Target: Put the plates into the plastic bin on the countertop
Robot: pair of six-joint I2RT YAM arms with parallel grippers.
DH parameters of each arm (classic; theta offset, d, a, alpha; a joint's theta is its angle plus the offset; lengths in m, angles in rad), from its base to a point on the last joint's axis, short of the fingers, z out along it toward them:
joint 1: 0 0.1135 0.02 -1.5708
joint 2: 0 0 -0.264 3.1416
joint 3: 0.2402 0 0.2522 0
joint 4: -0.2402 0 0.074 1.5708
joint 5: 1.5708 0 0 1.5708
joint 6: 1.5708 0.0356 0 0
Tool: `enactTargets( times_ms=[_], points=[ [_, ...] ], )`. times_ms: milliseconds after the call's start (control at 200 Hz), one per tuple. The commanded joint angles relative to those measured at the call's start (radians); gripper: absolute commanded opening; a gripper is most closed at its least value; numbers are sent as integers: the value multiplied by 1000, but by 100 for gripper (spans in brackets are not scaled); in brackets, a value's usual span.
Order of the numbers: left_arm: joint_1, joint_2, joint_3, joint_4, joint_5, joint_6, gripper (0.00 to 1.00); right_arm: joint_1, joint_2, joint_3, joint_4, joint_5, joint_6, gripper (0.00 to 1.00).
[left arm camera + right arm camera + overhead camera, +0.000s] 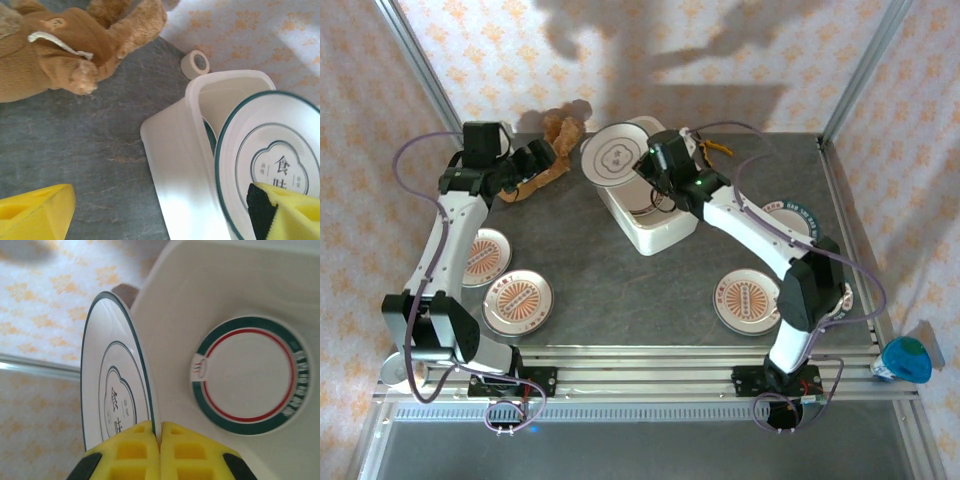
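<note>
My right gripper (pixel 655 168) (pixel 159 432) is shut on the rim of a green-rimmed white plate (pixel 616 155) (pixel 115 385) (pixel 270 145). It holds the plate tilted over the far left end of the white plastic bin (pixel 655 232) (pixel 200 305) (pixel 185 150). Another plate (pixel 248 375), with a green band and a red ring, lies flat inside the bin. Two orange-patterned plates (pixel 483 257) (pixel 519 301) rest on the countertop (pixel 620 280) at the left. A third (pixel 748 300) and a green-rimmed one (pixel 798 215) lie at the right. My left gripper (pixel 542 158) (pixel 165 215) is open, empty, just left of the bin.
A brown teddy bear (pixel 555 150) (pixel 55 50) lies at the back left, next to the left gripper. A tape roll (pixel 195 63) stands behind the bin by the patterned wall. Aluminium rails frame the countertop. A blue-green object (pixel 905 360) sits off the front right corner.
</note>
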Motion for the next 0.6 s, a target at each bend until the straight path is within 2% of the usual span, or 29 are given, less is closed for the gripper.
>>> enactTargets(
  times_ms=[0,355,596],
  points=[
    [-25,32,58,23,-14,-13,90,-1,-78,-40,72,127,46,0],
    [-49,100,96,-24,-42,-53,90,-43,-25,-70,85,189,120,0],
    [-50,97,82,-63,-78,-41,90,-55,97,26,24,144,138,0]
  ],
)
